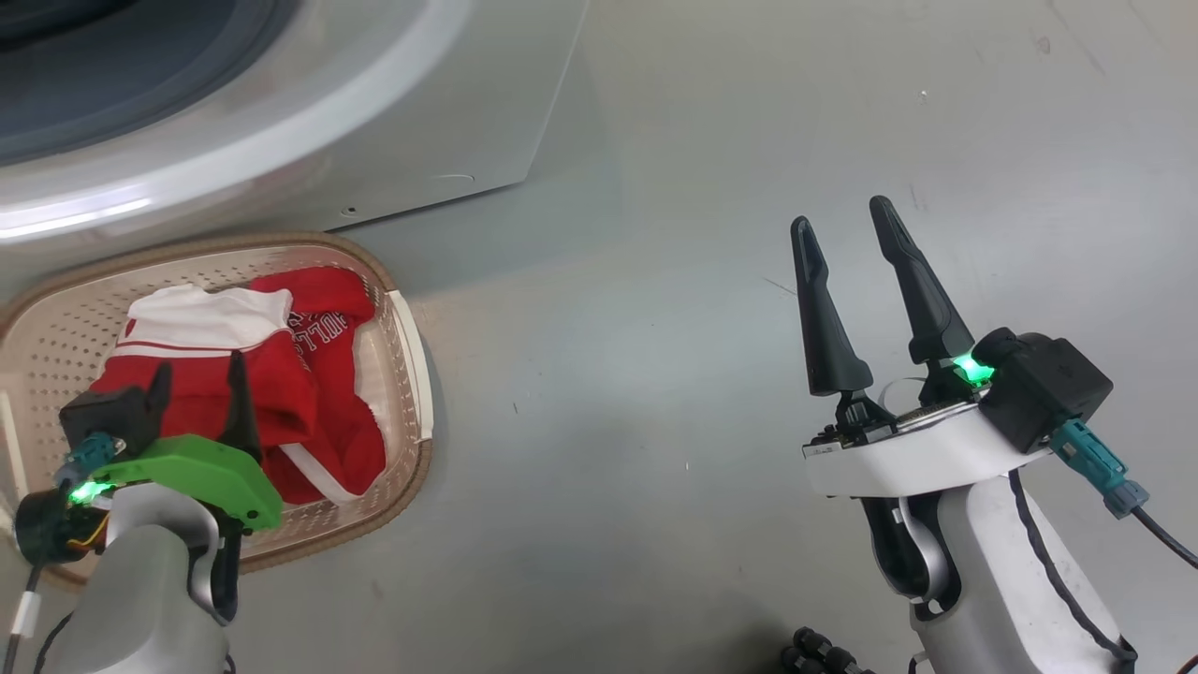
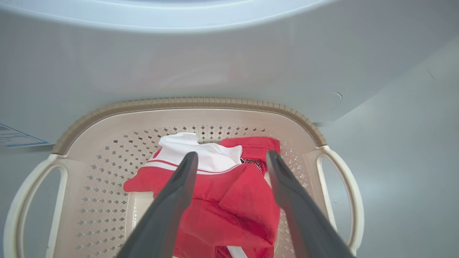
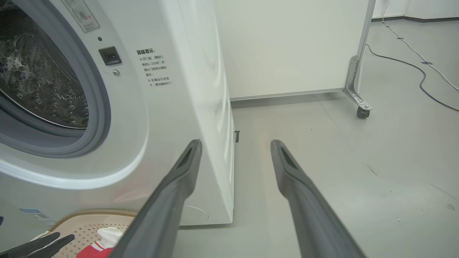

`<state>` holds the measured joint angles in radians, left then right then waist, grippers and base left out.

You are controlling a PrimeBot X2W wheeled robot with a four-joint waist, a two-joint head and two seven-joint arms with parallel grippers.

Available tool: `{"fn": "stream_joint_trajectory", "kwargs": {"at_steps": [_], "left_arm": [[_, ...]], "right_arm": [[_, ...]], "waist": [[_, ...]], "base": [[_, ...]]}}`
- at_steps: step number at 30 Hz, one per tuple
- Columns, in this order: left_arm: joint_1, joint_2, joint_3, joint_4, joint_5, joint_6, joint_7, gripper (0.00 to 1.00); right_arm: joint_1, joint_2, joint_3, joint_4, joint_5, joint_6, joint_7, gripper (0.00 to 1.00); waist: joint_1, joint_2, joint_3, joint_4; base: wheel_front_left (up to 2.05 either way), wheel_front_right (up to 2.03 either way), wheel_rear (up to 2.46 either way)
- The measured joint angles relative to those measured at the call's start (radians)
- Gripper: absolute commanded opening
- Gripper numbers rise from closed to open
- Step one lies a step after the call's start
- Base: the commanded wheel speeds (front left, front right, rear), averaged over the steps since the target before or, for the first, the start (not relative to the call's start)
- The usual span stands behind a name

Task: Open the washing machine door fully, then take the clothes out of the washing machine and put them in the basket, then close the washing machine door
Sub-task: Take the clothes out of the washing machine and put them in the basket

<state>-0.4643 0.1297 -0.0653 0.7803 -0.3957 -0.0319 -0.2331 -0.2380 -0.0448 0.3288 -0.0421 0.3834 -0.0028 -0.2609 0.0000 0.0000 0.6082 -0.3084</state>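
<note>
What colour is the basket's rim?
Brown rim on a cream basket; clearest in the left wrist view.

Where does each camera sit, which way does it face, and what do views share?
Head view: on the head, looking down at floor, basket and washing machine; left claw over the basket, right claw lower right, both open.
Left wrist view: on the left wrist, looking down between its own fingers at the clothes in the basket.
Right wrist view: on the right wrist, facing the drum and floor past its own fingers.
Shared: all three show basket, clothes and washing machine.
</note>
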Motion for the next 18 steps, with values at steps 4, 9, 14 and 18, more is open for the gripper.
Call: {"fn": "stream_joint_trajectory", "kwargs": {"at_steps": [4,9,14,18], "left_arm": [[0.000,-0.015,-0.010,-0.004,0.006,-0.010,-0.016,1.00],[0.002,-0.033,-0.024,-0.025,0.019,-0.019,-0.016,1.00],[0.009,-0.058,-0.027,-0.074,0.019,-0.027,-0.019,1.00],[0.019,-0.064,-0.011,-0.170,0.021,-0.035,-0.019,1.00]], "right_arm": [[0.000,0.000,-0.022,0.016,-0.015,0.000,0.000,1.00],[0.001,0.000,-0.055,0.036,-0.037,0.000,0.000,1.00],[0.014,0.000,-0.082,0.060,-0.069,0.000,0.000,1.00],[0.044,-0.003,-0.096,0.081,-0.083,0.000,0.000,1.00]], "waist": [[0.0000,0.0000,-0.027,0.015],[0.0000,0.0000,-0.063,0.042],[0.0000,0.0000,-0.114,0.081],[0.0000,0.0000,-0.151,0.108]], "base": [[0.00,0.00,0.00],[0.00,0.00,0.00],[0.00,0.00,0.00],[0.00,0.00,0.00]]}}
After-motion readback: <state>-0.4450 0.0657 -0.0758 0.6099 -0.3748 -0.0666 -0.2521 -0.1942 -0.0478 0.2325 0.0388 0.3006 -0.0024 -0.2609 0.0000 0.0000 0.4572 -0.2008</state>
